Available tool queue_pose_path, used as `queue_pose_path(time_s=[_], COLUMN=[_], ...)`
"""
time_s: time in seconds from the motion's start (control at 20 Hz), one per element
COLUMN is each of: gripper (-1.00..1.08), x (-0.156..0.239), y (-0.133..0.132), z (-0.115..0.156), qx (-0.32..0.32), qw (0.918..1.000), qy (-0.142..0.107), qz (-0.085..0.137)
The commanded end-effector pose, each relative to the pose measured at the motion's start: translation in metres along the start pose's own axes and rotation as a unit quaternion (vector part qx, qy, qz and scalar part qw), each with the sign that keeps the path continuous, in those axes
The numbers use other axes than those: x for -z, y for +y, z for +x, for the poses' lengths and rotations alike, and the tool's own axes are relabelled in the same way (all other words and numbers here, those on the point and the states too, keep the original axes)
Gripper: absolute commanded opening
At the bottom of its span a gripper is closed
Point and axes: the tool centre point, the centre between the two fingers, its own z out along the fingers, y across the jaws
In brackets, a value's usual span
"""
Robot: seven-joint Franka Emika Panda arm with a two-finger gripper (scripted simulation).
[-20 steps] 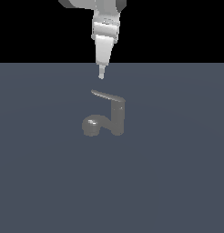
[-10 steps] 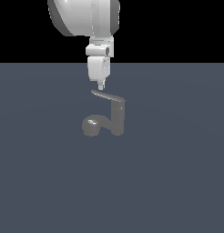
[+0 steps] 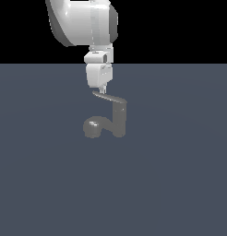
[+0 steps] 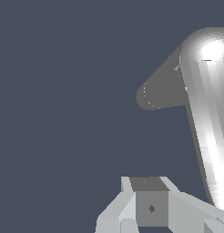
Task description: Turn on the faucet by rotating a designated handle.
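The faucet (image 3: 119, 119) is a dull-grey upright post with a curved spout ending in a round head (image 3: 92, 126). The handle (image 3: 110, 97) is a thin curved bar on top of the post, reaching toward the exterior view's left. My gripper (image 3: 102, 90) hangs straight down over the handle's free end, with its narrow tips at or just above the bar; contact is not clear. The fingers look pressed together with nothing between them. In the wrist view the fingers (image 4: 151, 208) sit beside a bright long bar, apparently the handle (image 4: 209, 118), and a dark grey part of the faucet (image 4: 159, 93).
The faucet stands on a flat blue-grey surface (image 3: 180, 184) with nothing else on it. The arm's large white body (image 3: 83, 20) fills the space above the gripper.
The gripper has come down from above the faucet to the handle's free end. The arm has swung so its white body looms larger. The faucet and handle have not moved.
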Motion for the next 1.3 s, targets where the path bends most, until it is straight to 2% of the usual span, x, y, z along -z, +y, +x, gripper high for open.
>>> queue_pose_path(time_s=[0.0,0.15,1.25], gripper=[-1.00,-1.00,-1.00], x=[0.000,0.000,-0.001], y=[-0.001,-0.001,0.058], z=[0.000,0.000,-0.010], qx=[-0.002,-0.002,-0.002], qw=[1.0000,1.0000,1.0000], qy=[0.001,0.001,0.001], qz=[0.001,0.001,0.001])
